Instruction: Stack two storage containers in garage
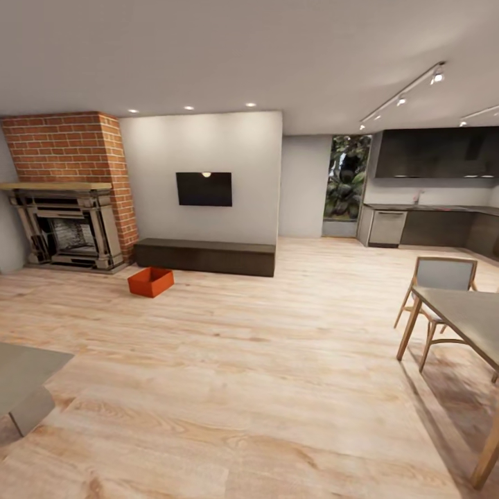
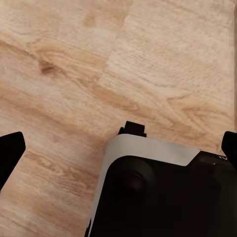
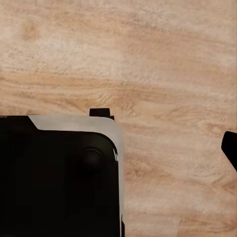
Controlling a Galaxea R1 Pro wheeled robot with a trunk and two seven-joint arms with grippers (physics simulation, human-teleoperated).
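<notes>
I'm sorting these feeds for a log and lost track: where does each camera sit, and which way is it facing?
Head view: on the robot's head, facing forward across the living room toward the TV, fireplace and one storage container.
Left wrist view: on the left arm, facing down at the wood floor; a fingertip and the base show.
Right wrist view: on the right arm, facing down; base shows.
Both wrist views share the plank floor.

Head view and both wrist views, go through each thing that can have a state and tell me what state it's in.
storage container: upright on the wood floor, open top, looks empty, nothing gripping it.
TV: screen dark.
fireplace: unlit.
chair: upright at the table.
ceiling lights: on.
left gripper: open, empty, above bare floor.
right gripper: cannot tell; one fingertip shows.
</notes>
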